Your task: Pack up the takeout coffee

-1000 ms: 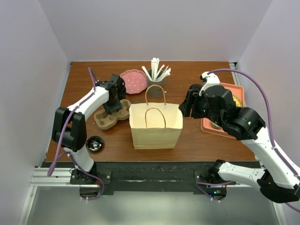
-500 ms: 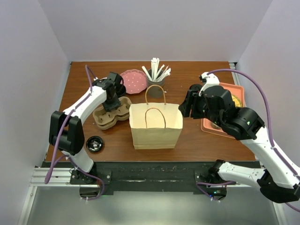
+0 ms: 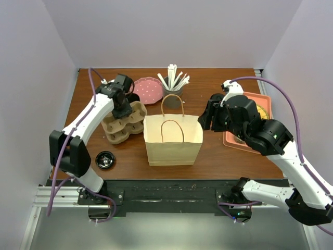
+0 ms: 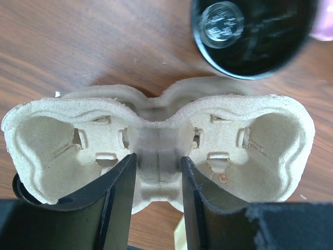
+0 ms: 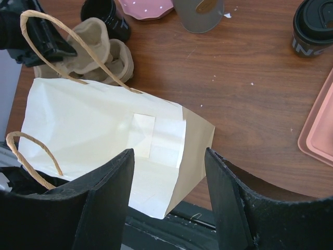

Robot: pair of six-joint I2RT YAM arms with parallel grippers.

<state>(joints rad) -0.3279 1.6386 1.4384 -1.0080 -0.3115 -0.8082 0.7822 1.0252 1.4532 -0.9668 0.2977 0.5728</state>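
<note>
left gripper (image 4: 157, 162) clamps cup carrier (image 4: 260, 151); right gripper (image 5: 169, 153) parted, empty

takeout coffee (image 5: 314, 28) clipped by right edge, lidless black cup (image 4: 253, 36) cropped at top, cup carrier (image 4: 270, 140) partly behind left gripper (image 4: 158, 162)

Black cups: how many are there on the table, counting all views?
2. A lidless black cup stands beyond the pulp cup carrier, beside the pink plate. The lidded takeout coffee stands by the pink tray, partly hidden in the top view. Others may be hidden.
</note>
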